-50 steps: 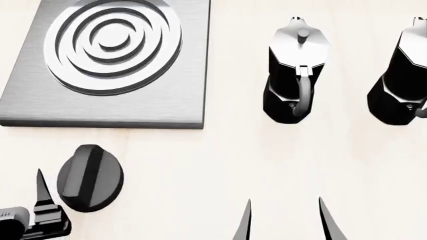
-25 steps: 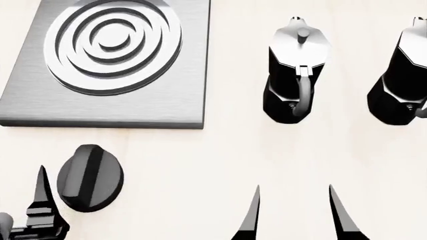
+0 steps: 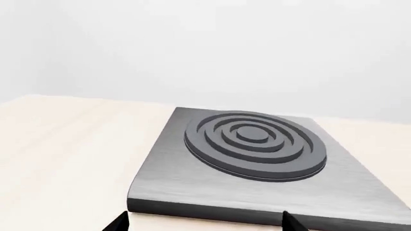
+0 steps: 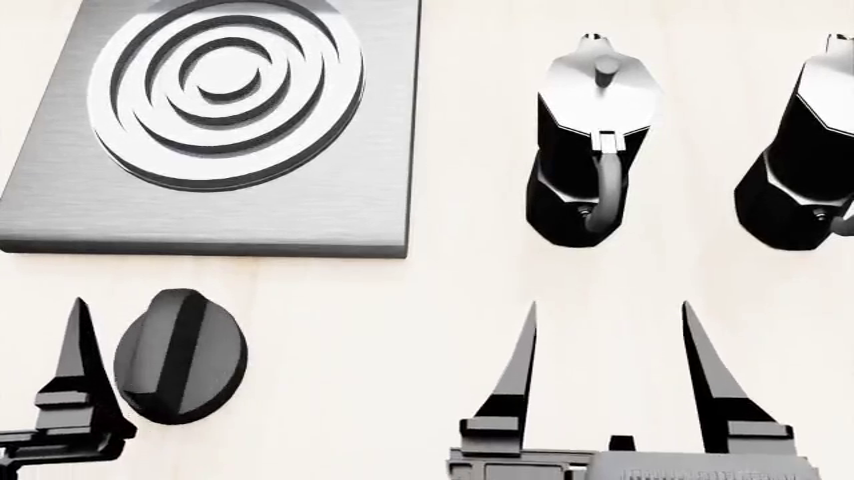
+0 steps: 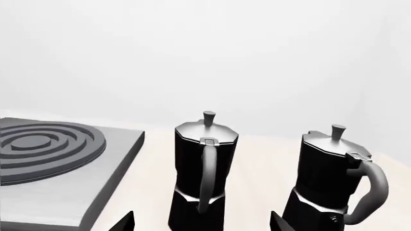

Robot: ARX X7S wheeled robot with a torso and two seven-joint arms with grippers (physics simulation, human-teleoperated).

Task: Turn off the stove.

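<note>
Knob sits on the desk just in front of the stove; left claw shows one finger beside it, spread unclear; risk: finger shoves the knob sideways instead of straddling it; right claw released, moka pot ahead, bare desk between

The head view looks steeply down, close over the table, while both low wrist views face forward along it, all three sharing the stove.
</note>
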